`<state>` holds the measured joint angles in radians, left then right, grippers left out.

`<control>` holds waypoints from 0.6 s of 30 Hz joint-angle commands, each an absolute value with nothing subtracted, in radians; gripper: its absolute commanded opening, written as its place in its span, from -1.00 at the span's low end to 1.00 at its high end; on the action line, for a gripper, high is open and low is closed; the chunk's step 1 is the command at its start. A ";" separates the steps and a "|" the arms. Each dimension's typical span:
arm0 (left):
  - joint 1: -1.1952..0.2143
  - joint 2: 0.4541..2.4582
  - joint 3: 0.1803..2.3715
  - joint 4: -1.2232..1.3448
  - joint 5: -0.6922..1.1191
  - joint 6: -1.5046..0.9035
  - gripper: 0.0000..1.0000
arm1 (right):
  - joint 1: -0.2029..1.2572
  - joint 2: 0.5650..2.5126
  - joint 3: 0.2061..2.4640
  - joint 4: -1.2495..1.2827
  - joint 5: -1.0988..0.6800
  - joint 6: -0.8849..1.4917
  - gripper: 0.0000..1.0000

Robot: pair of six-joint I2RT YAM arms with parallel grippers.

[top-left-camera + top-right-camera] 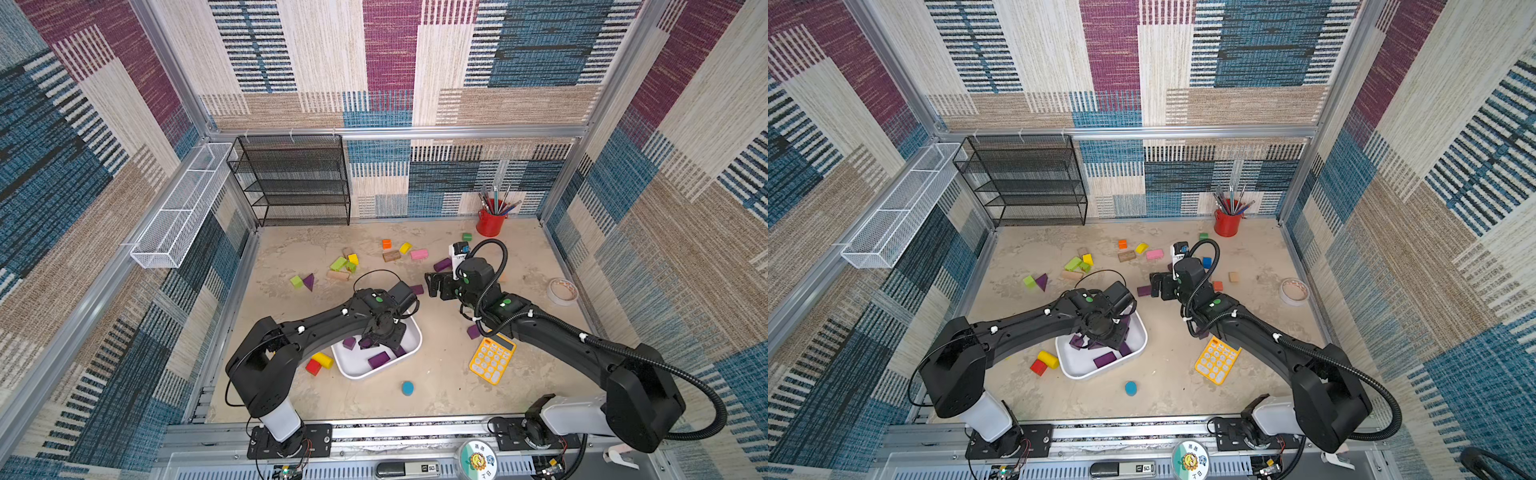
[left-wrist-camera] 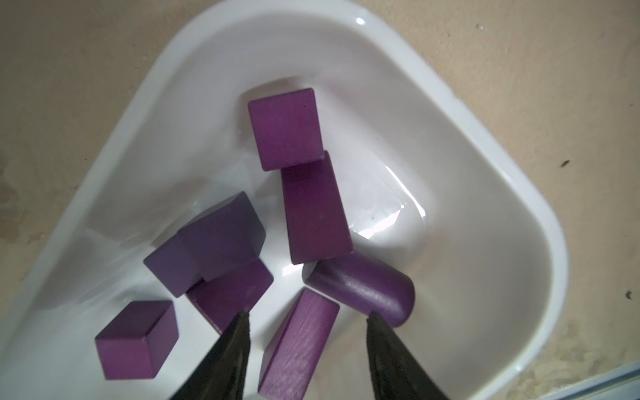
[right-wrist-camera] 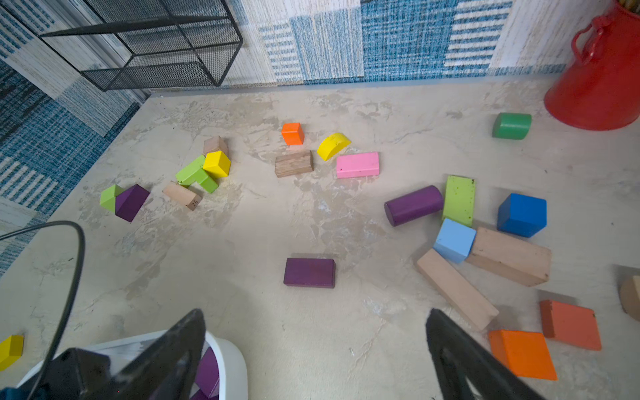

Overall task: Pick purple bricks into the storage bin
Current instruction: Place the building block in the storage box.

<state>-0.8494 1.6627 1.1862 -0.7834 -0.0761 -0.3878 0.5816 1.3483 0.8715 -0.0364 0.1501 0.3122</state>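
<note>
The white storage bin holds several purple bricks. My left gripper hangs over it, open; a purple bar lies loose in the bin between the fingers, touching neither. My right gripper stands wide open and empty, well above the table just short of a flat purple brick. A purple cylinder, a purple wedge and a purple block under the right forearm also lie on the table.
Coloured and wooden blocks are scattered behind and right of the right gripper, among them a pink block and a blue cube. A yellow calculator, tape roll, red pencil cup, black mesh rack and white wire basket ring the area.
</note>
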 commanded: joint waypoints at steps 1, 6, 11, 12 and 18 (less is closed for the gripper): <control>-0.850 1.648 1.203 -0.826 -0.067 -0.350 0.18 | 0.581 1.361 0.888 0.007 0.188 0.288 1.00; -0.849 1.623 1.227 -0.857 -0.074 -0.331 0.30 | 0.581 1.383 0.912 0.015 0.217 0.252 0.99; -0.844 1.606 1.262 -0.894 -0.068 -0.310 0.41 | 0.581 1.385 0.910 0.040 0.231 0.228 0.99; -0.842 1.605 1.269 -0.903 -0.064 -0.307 0.43 | 0.581 1.383 0.906 0.046 0.238 0.223 0.99; -0.814 1.608 1.294 -0.935 -0.053 -0.307 0.50 | 0.581 1.369 0.884 0.066 0.258 0.211 0.99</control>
